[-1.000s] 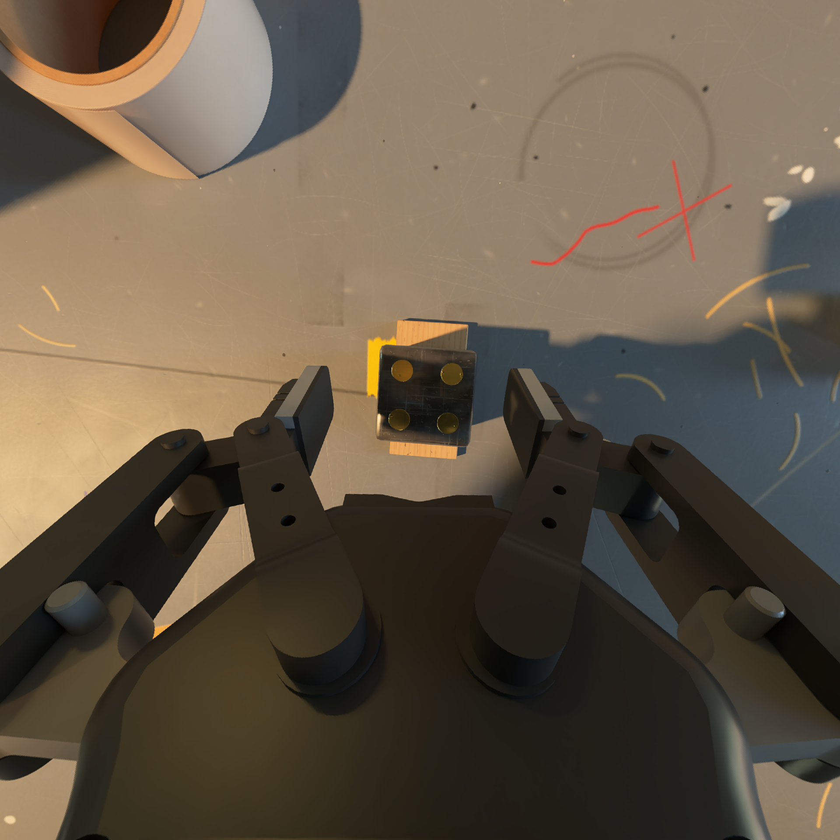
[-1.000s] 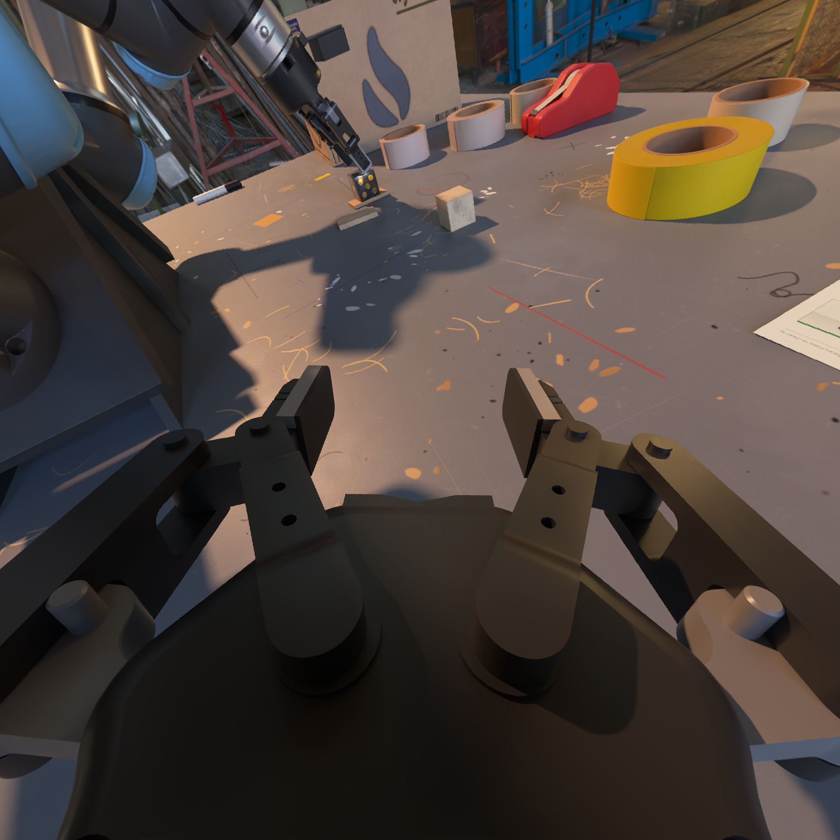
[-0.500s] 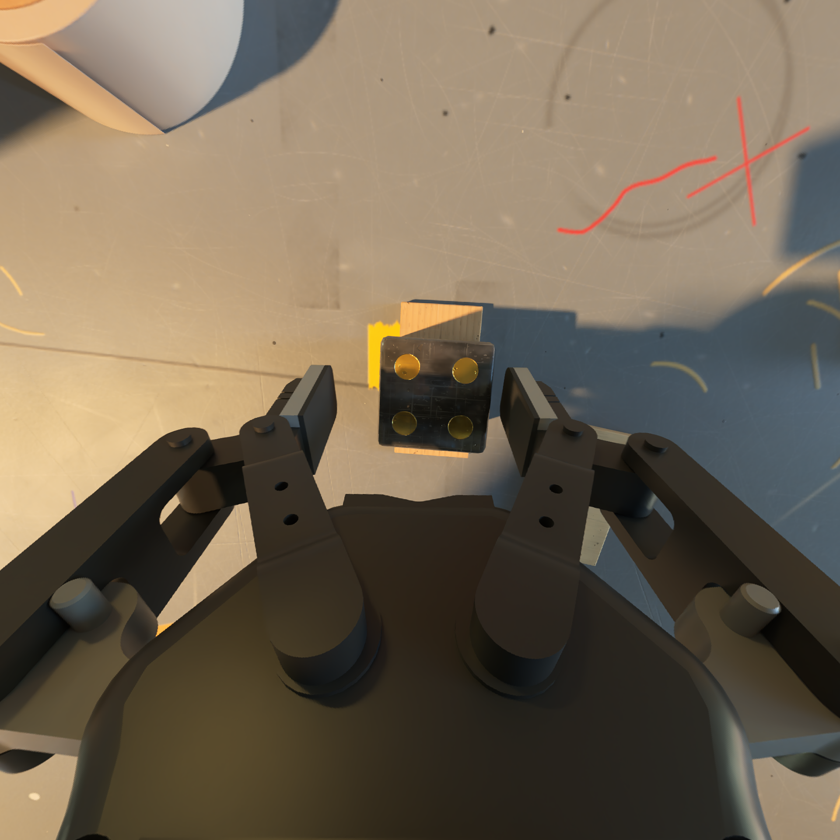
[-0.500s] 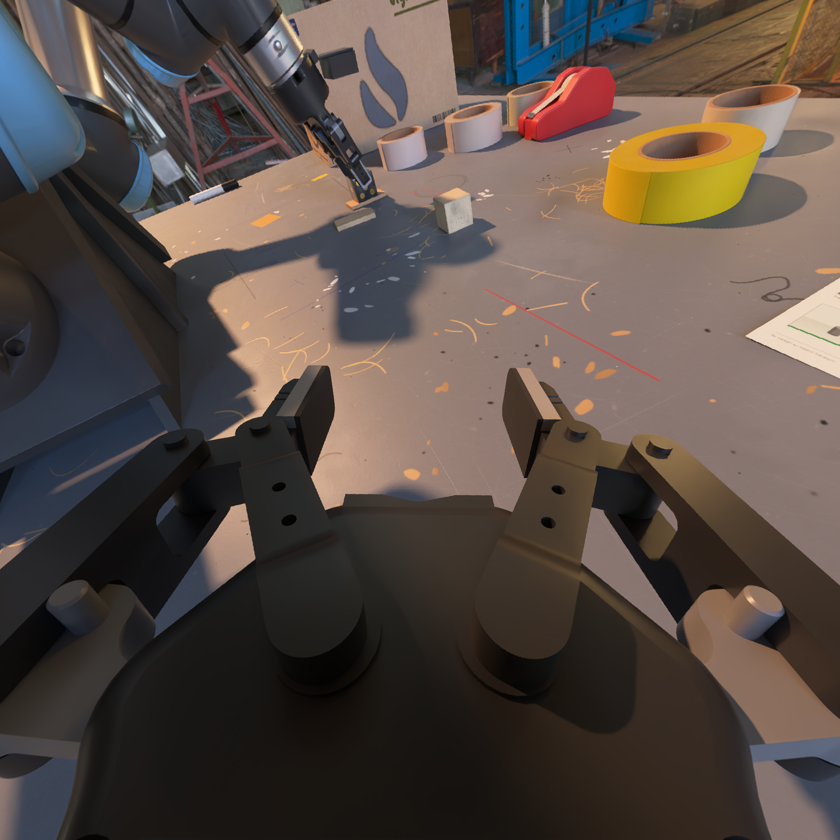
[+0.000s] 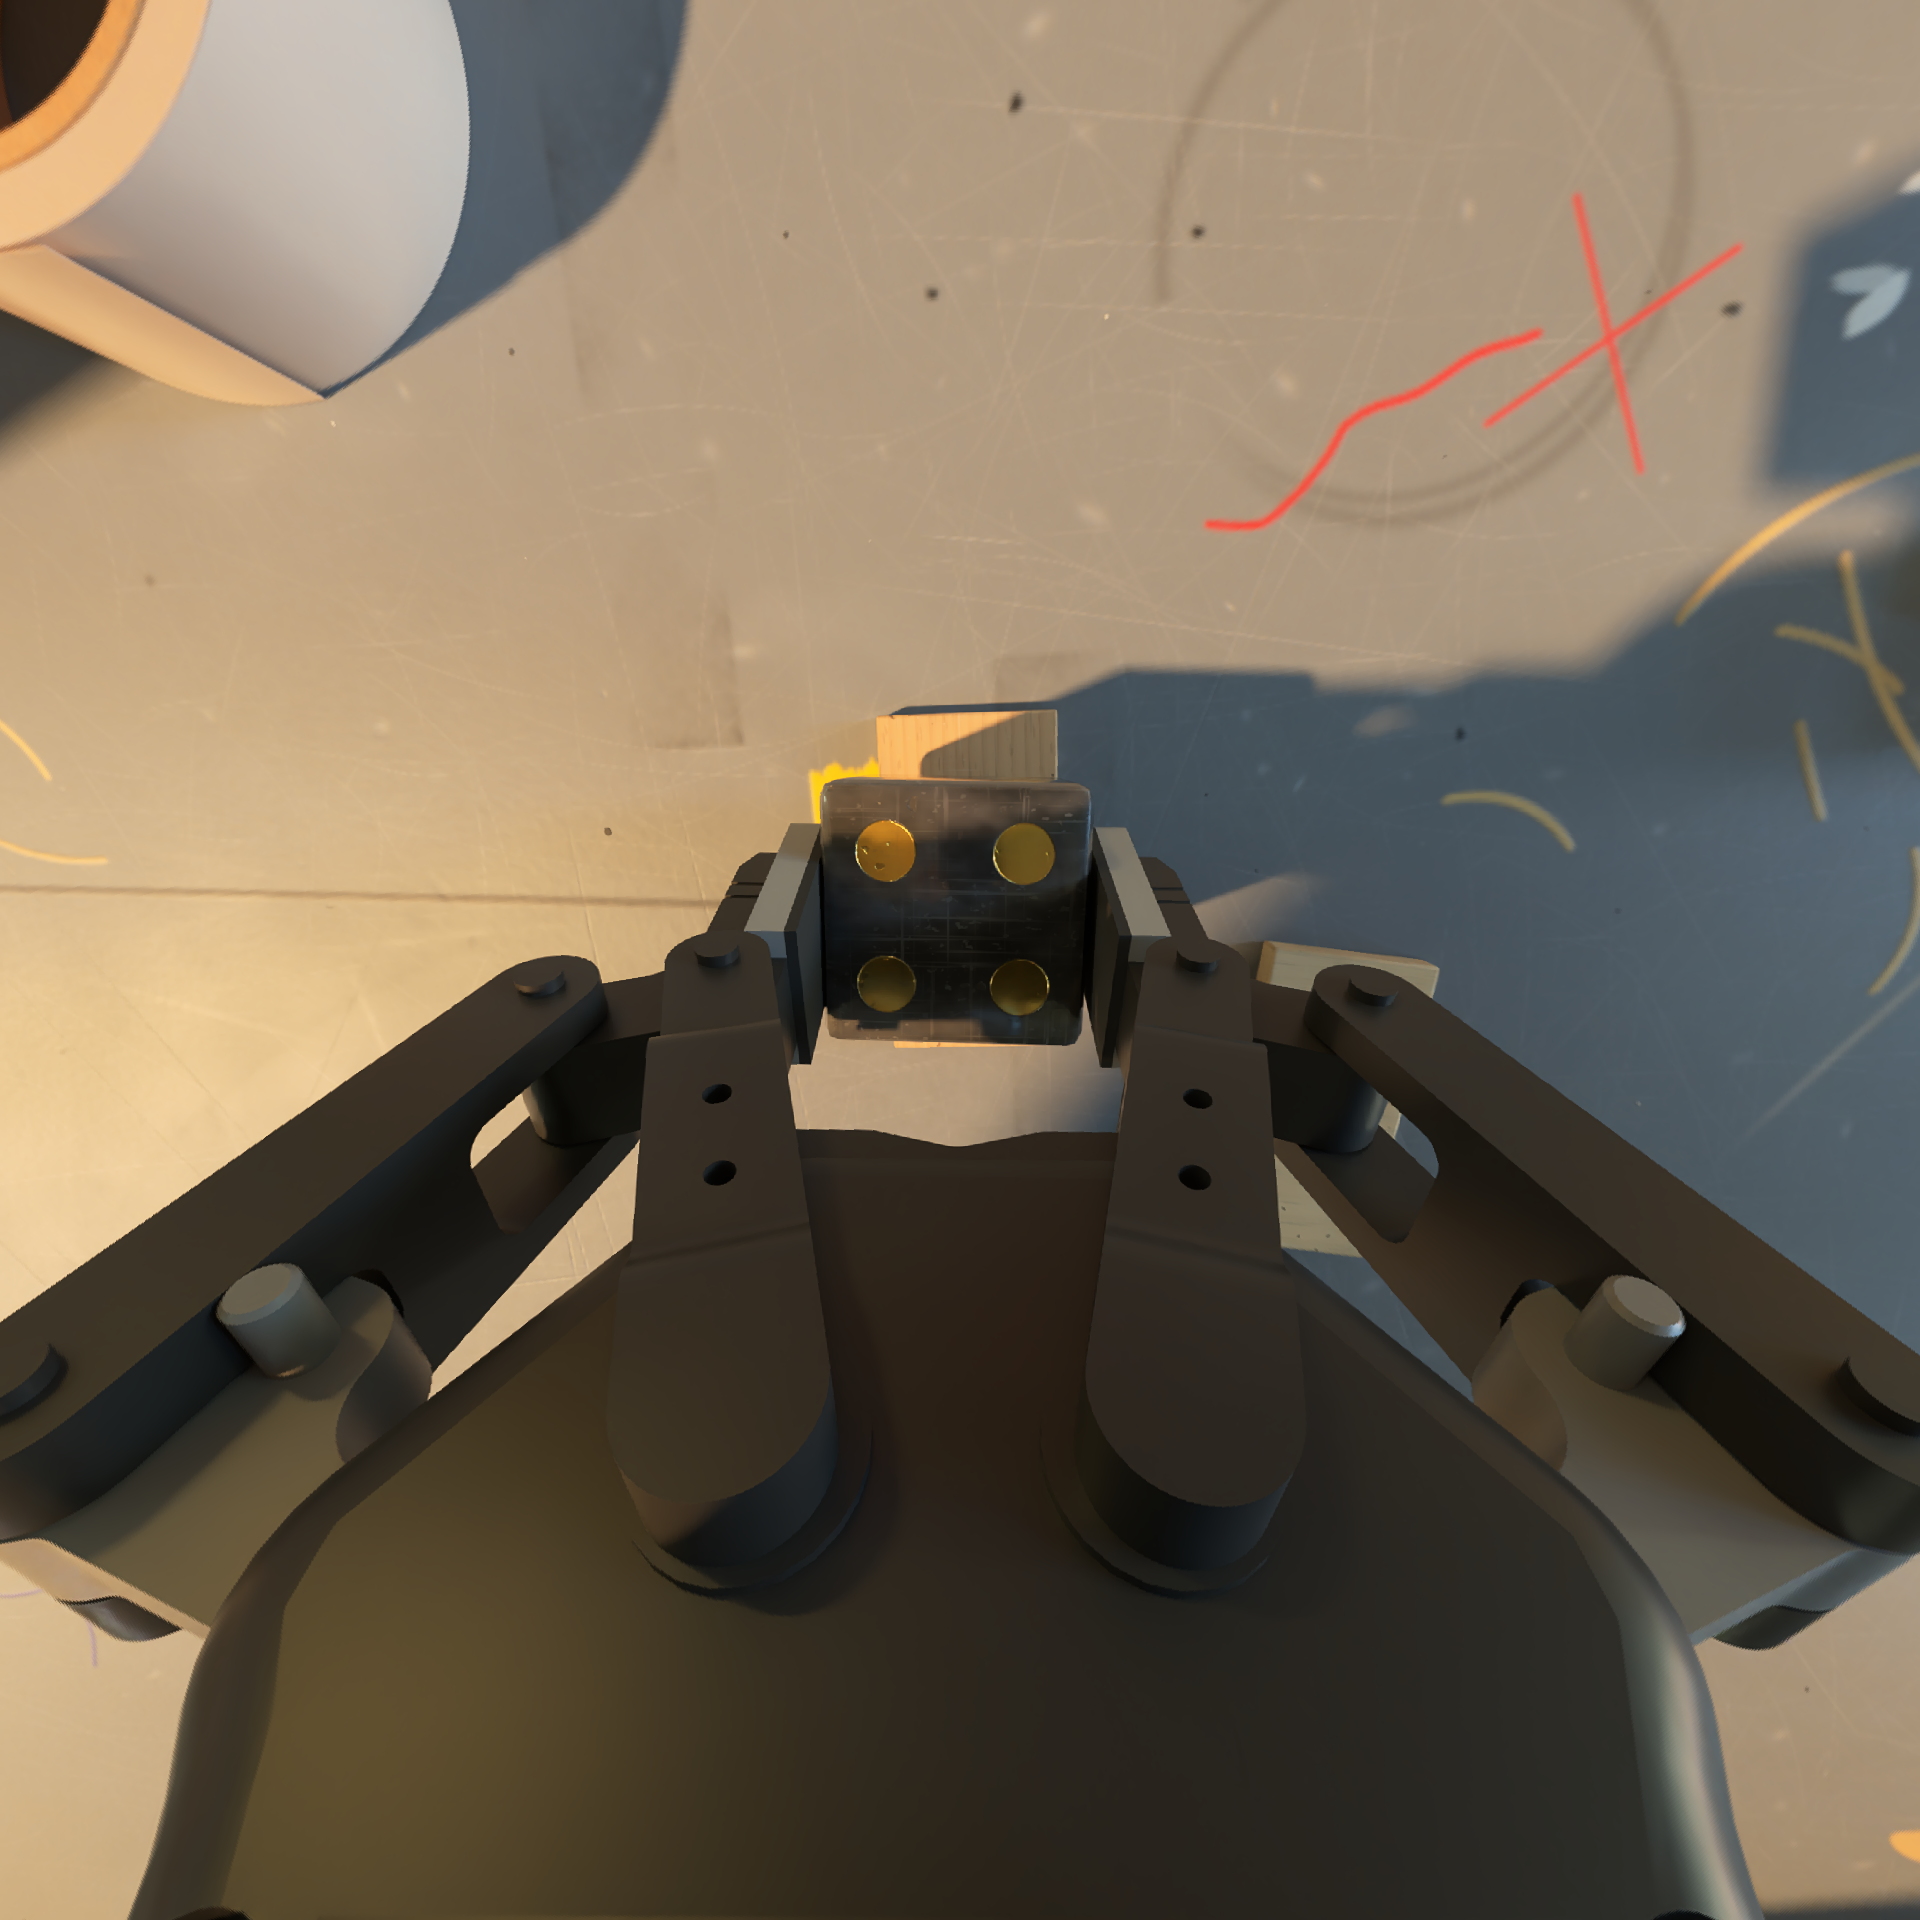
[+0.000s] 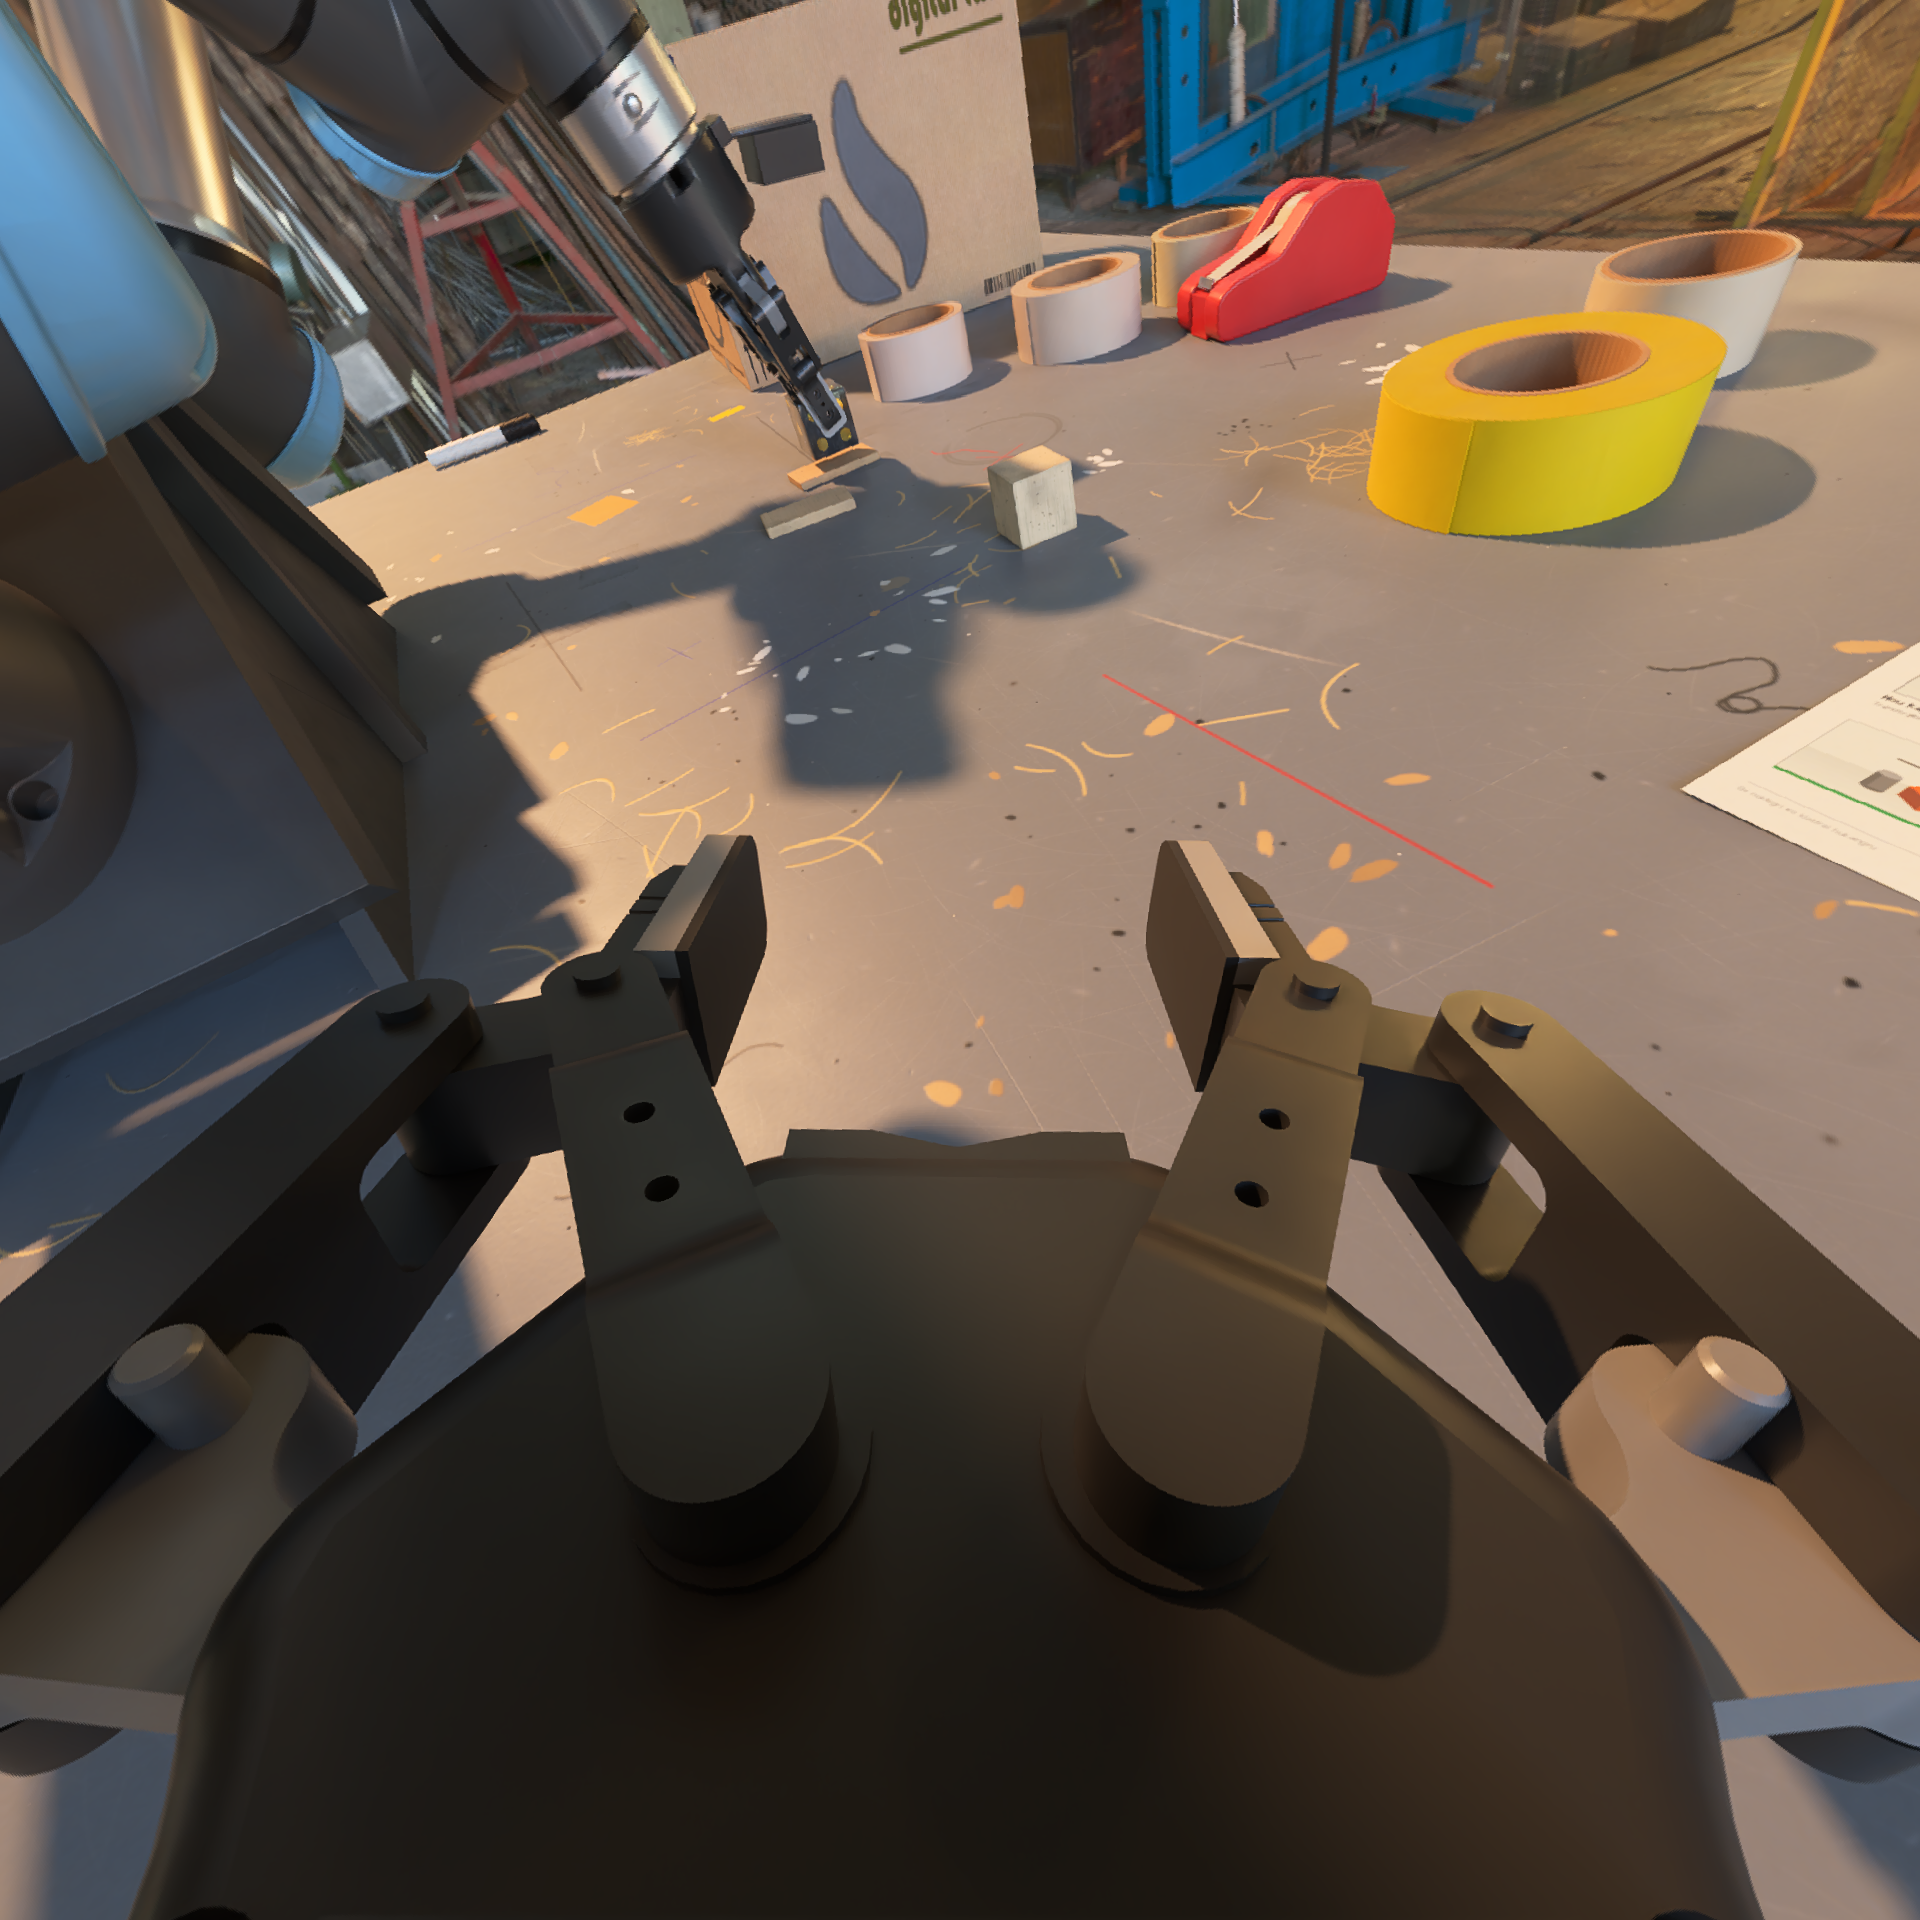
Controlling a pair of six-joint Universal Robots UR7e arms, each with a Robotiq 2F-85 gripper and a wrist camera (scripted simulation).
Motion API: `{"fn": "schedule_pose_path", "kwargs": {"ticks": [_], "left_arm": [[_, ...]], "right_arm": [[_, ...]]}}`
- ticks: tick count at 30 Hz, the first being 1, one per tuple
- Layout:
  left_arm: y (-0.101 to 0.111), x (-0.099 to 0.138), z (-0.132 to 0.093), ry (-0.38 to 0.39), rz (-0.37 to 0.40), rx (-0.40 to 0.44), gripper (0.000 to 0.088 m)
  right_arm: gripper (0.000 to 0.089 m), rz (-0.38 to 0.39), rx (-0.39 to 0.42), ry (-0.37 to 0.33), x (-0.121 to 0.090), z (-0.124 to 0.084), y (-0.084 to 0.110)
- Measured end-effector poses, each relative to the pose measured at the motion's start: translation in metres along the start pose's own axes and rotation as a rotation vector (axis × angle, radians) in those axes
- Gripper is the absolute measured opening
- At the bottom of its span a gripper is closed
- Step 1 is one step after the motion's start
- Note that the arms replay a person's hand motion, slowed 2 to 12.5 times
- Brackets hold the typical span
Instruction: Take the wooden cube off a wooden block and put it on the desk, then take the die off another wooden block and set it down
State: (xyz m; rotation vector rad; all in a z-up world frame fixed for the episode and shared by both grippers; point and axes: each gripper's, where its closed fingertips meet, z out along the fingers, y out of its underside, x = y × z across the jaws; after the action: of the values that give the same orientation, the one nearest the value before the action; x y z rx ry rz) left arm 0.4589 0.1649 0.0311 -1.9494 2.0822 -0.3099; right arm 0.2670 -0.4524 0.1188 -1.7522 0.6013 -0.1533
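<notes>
In the left wrist view my left gripper [image 5: 954, 920] is shut on the black die [image 5: 954, 912] with gold pips; both pads press its sides. The die sits on a thin wooden block [image 5: 968, 743], whose far end shows beyond it. A second thin wooden block [image 5: 1340, 977] lies to the right, partly hidden behind my linkage. In the right wrist view my right gripper [image 6: 954, 940] is open and empty above the desk. Far off there, the left gripper [image 6: 821, 410] stands over its block [image 6: 831, 468]. The other block [image 6: 808, 513] lies bare, and the wooden cube [image 6: 1031, 497] rests on the desk.
A white tape roll [image 5: 208, 177] lies at the upper left of the left wrist view. The right wrist view shows a yellow tape roll [image 6: 1538, 426], a red tape dispenser [image 6: 1288, 255], several white rolls [image 6: 914, 351], a cardboard box [image 6: 883, 177], a marker [image 6: 483, 442] and a paper sheet [image 6: 1829, 779].
My left gripper came down around the die and its fingers closed onto the die's sides. My right gripper stayed open and barely moved.
</notes>
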Motion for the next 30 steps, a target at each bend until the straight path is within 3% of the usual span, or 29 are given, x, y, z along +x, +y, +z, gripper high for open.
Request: {"fn": "schedule_pose_path", "kwargs": {"ticks": [9, 17, 24, 30], "left_arm": [[-0.012, -0.005, -0.032, -0.014, 0.066, 0.047, 0.0410], [-0.032, -0.004, -0.085, -0.025, 0.160, 0.148, 0.0410], [-0.058, 0.031, -0.143, 0.040, 0.358, 0.283, 0.0410], [-0.075, 0.095, -0.184, 0.155, 0.624, 0.371, 0.0410]], "right_arm": [[0.0654, -0.003, 0.003, 0.005, -0.001, -0.002, -0.002], [0.0653, -0.007, 0.001, 0.003, -0.004, -0.002, -0.002], [0.0652, -0.009, -0.004, 0.003, -0.006, -0.002, -0.002], [0.0652, -0.010, -0.005, 0.011, -0.007, -0.003, -0.003]]}}
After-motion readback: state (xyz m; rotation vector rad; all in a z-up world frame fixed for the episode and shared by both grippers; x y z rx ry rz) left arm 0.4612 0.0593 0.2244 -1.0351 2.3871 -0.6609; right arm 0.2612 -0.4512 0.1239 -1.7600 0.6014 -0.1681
